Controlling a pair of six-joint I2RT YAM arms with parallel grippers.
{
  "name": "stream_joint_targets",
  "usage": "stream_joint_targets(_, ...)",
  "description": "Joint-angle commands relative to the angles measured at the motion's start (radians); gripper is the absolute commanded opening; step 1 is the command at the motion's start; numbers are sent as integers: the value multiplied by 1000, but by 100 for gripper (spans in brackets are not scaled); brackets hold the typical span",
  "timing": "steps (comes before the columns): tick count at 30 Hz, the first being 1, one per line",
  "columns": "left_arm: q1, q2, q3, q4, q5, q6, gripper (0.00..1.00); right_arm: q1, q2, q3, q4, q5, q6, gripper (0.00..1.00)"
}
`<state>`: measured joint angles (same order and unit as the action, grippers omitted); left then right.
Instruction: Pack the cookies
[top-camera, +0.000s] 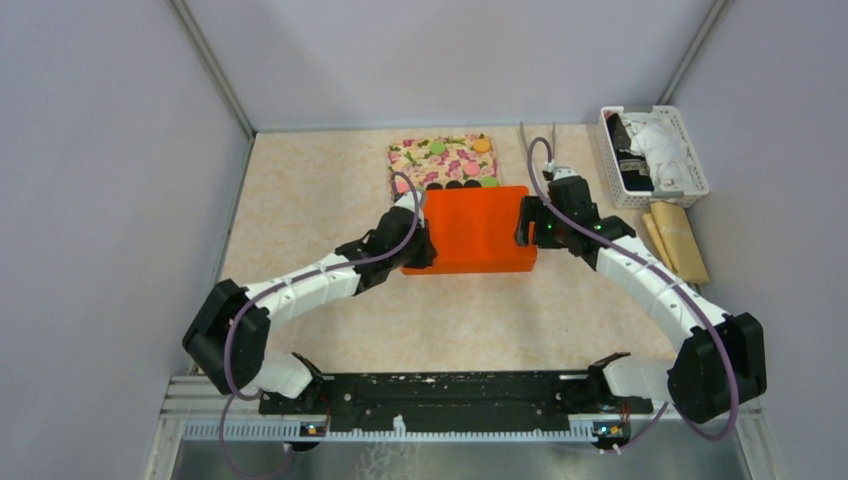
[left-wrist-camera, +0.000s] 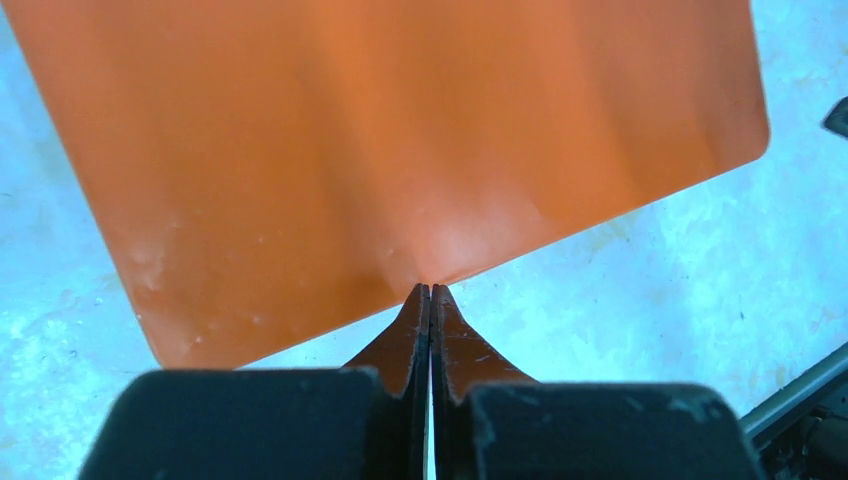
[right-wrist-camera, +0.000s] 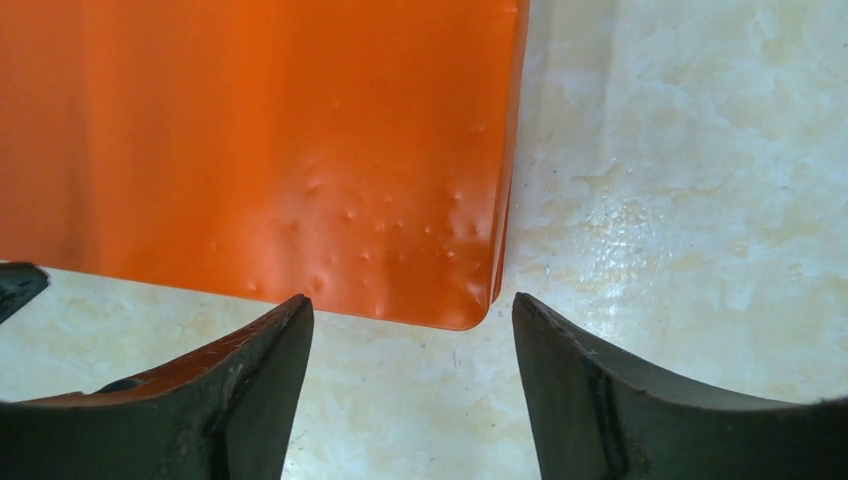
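No grip — left hand (left-wrist-camera: 430, 290) shut and empty just over the edge of the flat rectangular orange plastic lid (top-camera: 470, 228), right hand (right-wrist-camera: 410, 305) spread, clear of the corner. If bumped, the lid could pivot or slip and sweep the small round coloured cookies (top-camera: 437, 148) off the floral-patterned board (top-camera: 412, 160) just behind.

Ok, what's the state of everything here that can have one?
Orange box, closed, overlapping the floral board's near edge.
Left end effector, shut on nothing, over the box's edge.
Right end effector, open, astride the box's corner, gripping nothing.
Cookies, loose on the floral board, not yet packed.
White basket, filled with black and white items.
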<state>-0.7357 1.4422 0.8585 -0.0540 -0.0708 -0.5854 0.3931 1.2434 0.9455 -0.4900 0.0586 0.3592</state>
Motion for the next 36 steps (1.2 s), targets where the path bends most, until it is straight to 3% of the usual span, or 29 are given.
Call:
stream_joint_targets(1,-4,-104,36,-18,-18,36,0,8,-34,52,31,5,-9,85)
stream_joint_targets(2,-5,-121,36,-23,-21,43,0,8,-39,53,34,10,-7,96)
stream_joint_targets(5,-5,-176,44,-45,-43,70,3,9,-55,53,37,40,2,99)
stream_joint_targets(6,-5,-196,49,-59,-53,80,12,8,-62,54,39,55,3,99)
stream_joint_targets(9,-5,-254,74,-105,-99,105,60,9,-80,52,41,100,1,99)
stream_joint_targets(12,-4,-312,92,-135,-155,127,97,9,-93,50,38,126,0,99)
stream_joint_targets(25,-4,-527,187,-304,-510,214,99,9,-196,62,42,203,-1,99)
stream_joint_targets(36,-4,-617,95,-313,-567,183,99,8,-212,38,-12,280,-11,99)
